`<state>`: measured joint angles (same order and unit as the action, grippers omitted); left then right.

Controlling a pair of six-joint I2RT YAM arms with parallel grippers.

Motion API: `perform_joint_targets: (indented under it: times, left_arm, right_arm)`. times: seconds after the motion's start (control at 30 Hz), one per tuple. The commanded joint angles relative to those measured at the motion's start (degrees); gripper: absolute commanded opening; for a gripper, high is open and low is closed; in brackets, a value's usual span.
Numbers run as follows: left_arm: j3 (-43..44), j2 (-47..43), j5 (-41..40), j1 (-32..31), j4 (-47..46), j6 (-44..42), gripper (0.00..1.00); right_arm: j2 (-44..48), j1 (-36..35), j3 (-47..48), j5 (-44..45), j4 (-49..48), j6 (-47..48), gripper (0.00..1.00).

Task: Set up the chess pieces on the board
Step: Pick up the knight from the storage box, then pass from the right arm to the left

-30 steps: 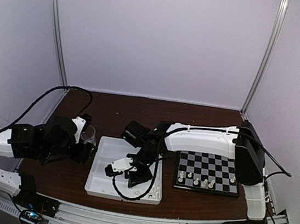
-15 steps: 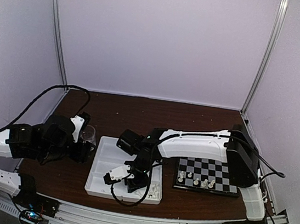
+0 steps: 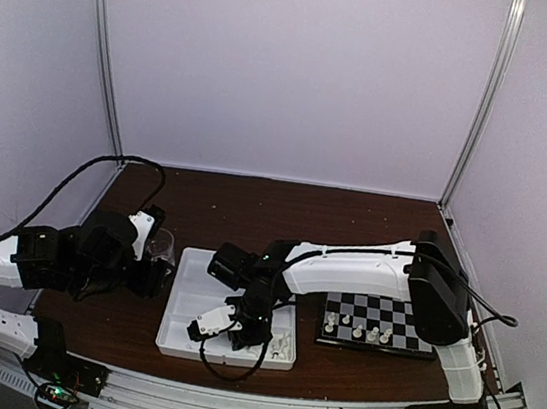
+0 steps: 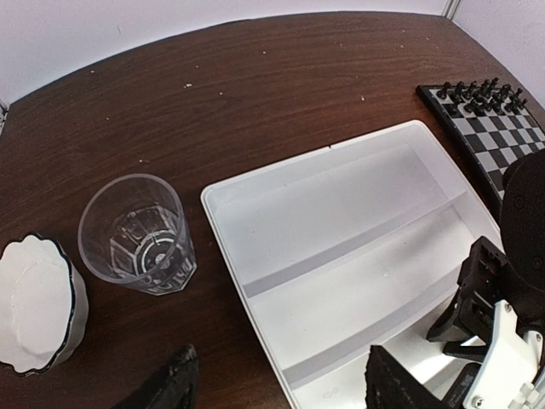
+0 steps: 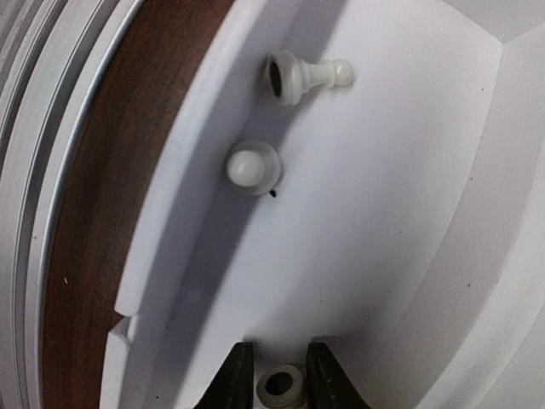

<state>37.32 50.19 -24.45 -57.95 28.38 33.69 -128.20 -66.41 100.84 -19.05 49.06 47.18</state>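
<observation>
A white pawn [image 5: 281, 385] sits in the tray's [image 5: 400, 213] near compartment between the right gripper's [image 5: 279, 358] narrowed jaws (contact cannot be determined), presumably for transfer to the board [image 3: 380, 314] by the brown table's [image 3: 252, 212] near right corner; the left gripper [image 4: 281, 375] hangs wide open and empty, within pale walls [image 3: 292, 66].

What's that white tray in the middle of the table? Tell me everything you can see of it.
The white tray looks like smooth plastic: a shallow rectangle with rounded corners, split by low ridges into three long compartments. It lies flat on the brown table, between a clear cup and the chessboard. Two compartments look empty; the one nearest the robot holds small white pawns, and the right gripper reaches into it.
</observation>
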Motion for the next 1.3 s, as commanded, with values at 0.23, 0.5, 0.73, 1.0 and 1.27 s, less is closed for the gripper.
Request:
perform_joint_targets:
  times: [0.23, 0.5, 0.73, 1.0, 1.27]
  left_arm:
    - [1.3, -0.6, -1.0, 0.3, -2.1, -1.6, 0.67]
    - [-3.9, -5.1, 2.0, 0.3, -18.7, -9.6, 0.65]
    - [-8.2, 1.2, 8.6, -1.8, -47.9, -13.2, 0.58]
    - [-0.3, 20.9, -9.2, -11.7, -68.0, -20.5, 0.57]
    - [9.1, 34.9, -22.0, -15.4, -78.2, -27.3, 0.54]
  right_arm:
    - [5.0, 1.7, 1.0, -5.0, 1.0, -6.7, 0.17]
    - [15.9, 12.5, 0.3, -30.9, -7.3, -26.2, 0.16]
    - [22.0, 21.8, -9.0, -43.7, -39.2, -59.8, 0.16]
    - [24.8, 26.5, -15.8, -39.0, -54.6, -77.4, 0.17]
    - [27.1, 27.1, -19.7, -36.8, -61.2, -85.3, 0.17]
